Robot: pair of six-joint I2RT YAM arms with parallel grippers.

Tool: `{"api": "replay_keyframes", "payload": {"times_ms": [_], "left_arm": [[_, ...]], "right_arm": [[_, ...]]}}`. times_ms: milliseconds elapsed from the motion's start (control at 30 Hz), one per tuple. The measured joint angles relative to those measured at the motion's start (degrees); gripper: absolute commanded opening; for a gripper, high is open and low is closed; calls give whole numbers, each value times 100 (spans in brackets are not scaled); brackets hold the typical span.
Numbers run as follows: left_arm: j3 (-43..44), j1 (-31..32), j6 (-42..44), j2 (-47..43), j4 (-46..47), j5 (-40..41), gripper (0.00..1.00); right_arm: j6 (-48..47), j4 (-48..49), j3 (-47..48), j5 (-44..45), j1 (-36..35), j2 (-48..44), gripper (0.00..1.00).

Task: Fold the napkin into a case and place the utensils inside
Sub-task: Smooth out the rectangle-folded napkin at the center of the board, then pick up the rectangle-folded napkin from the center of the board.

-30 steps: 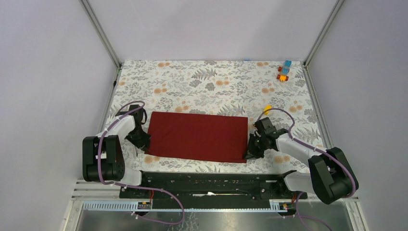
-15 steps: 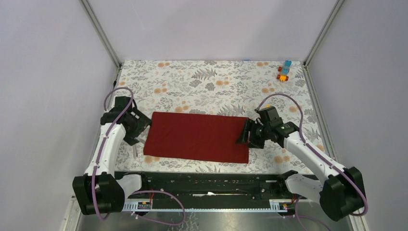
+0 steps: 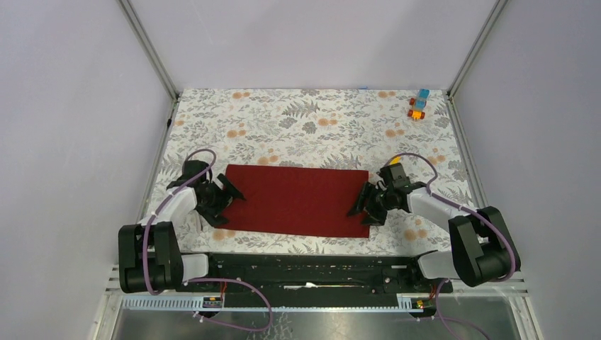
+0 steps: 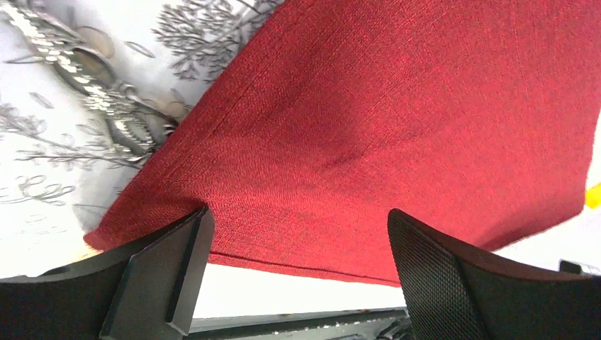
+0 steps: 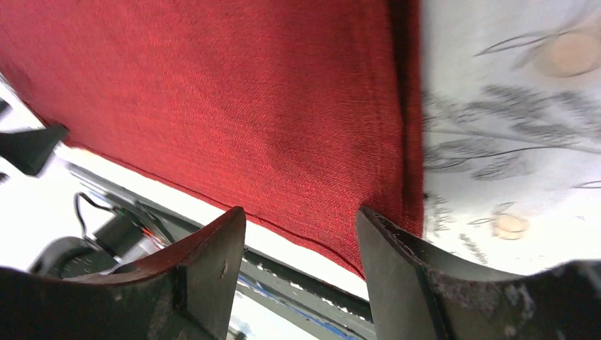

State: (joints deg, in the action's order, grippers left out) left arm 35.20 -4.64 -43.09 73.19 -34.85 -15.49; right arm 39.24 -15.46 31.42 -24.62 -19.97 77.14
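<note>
The dark red napkin (image 3: 298,200) lies flat on the flowered tablecloth as a wide folded rectangle. My left gripper (image 3: 228,197) is open at its left end. In the left wrist view the fingers (image 4: 170,276) stand wide apart over the napkin (image 4: 397,127), near its front edge, with nothing pinched. My right gripper (image 3: 361,205) is open at the right end, its fingers (image 5: 397,276) on either side of the napkin's (image 5: 248,106) near right corner. A glinting silver piece (image 4: 92,78), seemingly one of the utensils, lies beside the napkin's left edge. The top view shows only part of it.
Orange and blue toy blocks (image 3: 418,106) sit at the far right corner. A yellow block (image 3: 394,161) lies just behind my right wrist. Metal frame posts and grey walls close in both sides. The black base rail (image 3: 305,269) runs along the near edge.
Both grippers have opened and let go of the napkin's near corners. The arms swung up and out, then came back down at its two short ends.
</note>
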Motion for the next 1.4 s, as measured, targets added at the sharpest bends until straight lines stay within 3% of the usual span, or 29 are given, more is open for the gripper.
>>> {"api": "replay_keyframes", "payload": {"times_ms": [200, 267, 367, 500, 733, 933, 1100, 1233, 1400], "left_arm": [[-155, -2, -42, -83, 424, -538, 99], [-140, 103, -17, -177, 365, -490, 99], [9, 284, 76, -791, 66, -376, 99], [374, 319, 111, -1279, 42, -380, 99], [52, 319, -2, -308, 271, -264, 99], [118, 385, -39, -212, 48, 212, 99], [680, 415, 59, -804, 350, 55, 99], [1185, 435, -151, 61, 1519, -695, 99], [1587, 553, -256, 1788, 2551, -1021, 99]], "right_arm": [[52, -166, 175, 48, 686, 168, 69], [-149, -339, 328, 321, 688, 155, 75], [-520, -649, 557, 743, 573, 4, 76], [-756, -962, 815, 684, 160, -114, 76], [-549, -1117, 299, 675, 50, -157, 73], [-247, -1425, 402, 1215, 70, -378, 94], [-750, -1228, 1152, 872, 48, -398, 97], [-988, -282, 2332, 111, 195, 785, 96], [-946, 977, 2909, -776, 678, 2304, 94]]}}
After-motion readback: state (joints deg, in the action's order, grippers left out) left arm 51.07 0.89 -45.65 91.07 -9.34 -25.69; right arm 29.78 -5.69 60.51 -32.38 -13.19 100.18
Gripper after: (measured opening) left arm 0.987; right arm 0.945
